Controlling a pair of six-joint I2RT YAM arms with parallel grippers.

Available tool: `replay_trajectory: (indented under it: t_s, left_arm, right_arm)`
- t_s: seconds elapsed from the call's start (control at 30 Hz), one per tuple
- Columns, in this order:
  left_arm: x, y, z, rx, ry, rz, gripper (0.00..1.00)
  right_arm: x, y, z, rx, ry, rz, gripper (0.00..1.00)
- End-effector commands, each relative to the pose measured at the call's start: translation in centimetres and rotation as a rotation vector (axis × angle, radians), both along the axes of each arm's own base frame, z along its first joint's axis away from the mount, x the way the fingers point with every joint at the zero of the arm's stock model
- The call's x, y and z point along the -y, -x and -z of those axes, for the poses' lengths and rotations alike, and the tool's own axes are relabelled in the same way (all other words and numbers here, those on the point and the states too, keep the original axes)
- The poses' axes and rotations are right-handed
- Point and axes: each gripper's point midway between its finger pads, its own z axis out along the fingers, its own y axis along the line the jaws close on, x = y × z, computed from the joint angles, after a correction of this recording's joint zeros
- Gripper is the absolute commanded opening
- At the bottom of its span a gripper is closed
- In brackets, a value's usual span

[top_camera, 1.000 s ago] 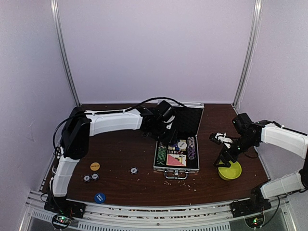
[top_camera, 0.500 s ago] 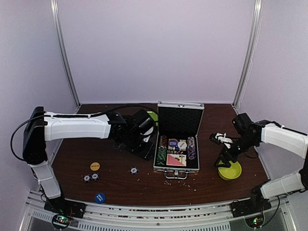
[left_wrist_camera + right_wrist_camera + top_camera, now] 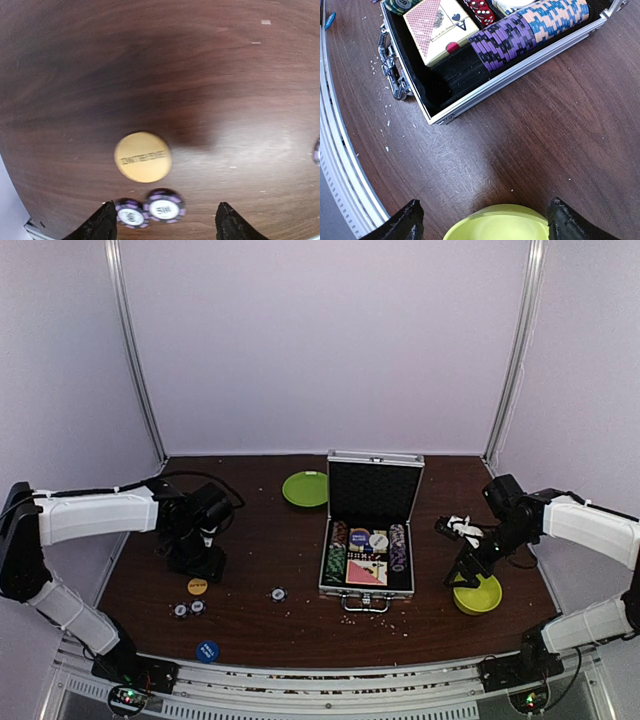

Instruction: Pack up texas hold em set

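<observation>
Left claw (image 3: 165, 223) swung from case (image 3: 376, 490) to orange disc (image 3: 143, 156), spread empty; wrist view shows lettering. Right claw (image 3: 486, 220) gapes empty.

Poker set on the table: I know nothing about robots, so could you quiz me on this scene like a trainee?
1. True or false: the silver case has its lid shut.
2. The right tool hangs: A inside the case; B over the yellow-green bowl; C behind the case.
3. How many striped chips lie loose on the table, outside the case?
Key: 1 false, the lid stands open. 2 B. 3 three.
</observation>
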Motion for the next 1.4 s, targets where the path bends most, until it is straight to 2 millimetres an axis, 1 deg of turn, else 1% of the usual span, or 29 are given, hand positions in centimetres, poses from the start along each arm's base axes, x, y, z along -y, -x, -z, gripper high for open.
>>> replay_trajectory:
  t_s: [0.0,0.1,0.3,0.53,0.73,0.83,1.0,1.07,1.23,1.37]
  left_arm:
    - [-2.6,0.0,0.3,-0.012,0.003,-0.087,0.71]
    - [-3.5,-0.4,1.1,-0.04,0.014,-0.109,0.73]
    - [-3.1,-1.5,2.8,-0.076,0.036,-0.106,0.73]
    - [-3.8,-2.0,4.7,-0.107,0.033,-0.131,0.73]
    - [-3.2,-2.4,6.1,-0.131,0.05,-0.121,0.71]
    - [-3.1,-2.5,6.4,-0.14,0.051,-0.121,0.68]
    - [-3.7,-2.0,6.3,-0.145,0.026,-0.125,0.62]
    - [-3.9,-1.6,6.1,-0.149,0.023,-0.127,0.62]
    - [-5.5,-0.5,5.5,-0.16,-0.043,-0.141,0.65]
    - [-5.8,0.2,5.6,-0.175,-0.046,-0.137,0.63]
  right_arm:
    - [-0.1,-0.5,-0.8,0.018,-0.011,-0.003,0.85]
    - [-0.1,-0.6,-0.9,0.023,-0.011,-0.003,0.85]
    - [-0.1,-0.6,-0.8,0.022,-0.008,-0.001,0.85]
    - [0.0,-0.5,-0.5,0.01,-0.004,0.0,0.85]
    - [0.0,-0.6,-0.4,0.01,0.001,0.002,0.85]
    - [0.0,-0.6,-0.3,0.005,0.004,0.003,0.85]
    - [0.0,-0.6,-0.3,0.005,0.005,0.002,0.85]
    - [0.0,-0.7,-0.2,0.004,0.005,0.003,0.85]
    - [0.0,-0.6,-0.2,0.003,0.005,0.002,0.85]
    - [0.0,-0.6,-0.3,0.005,0.005,0.002,0.85]
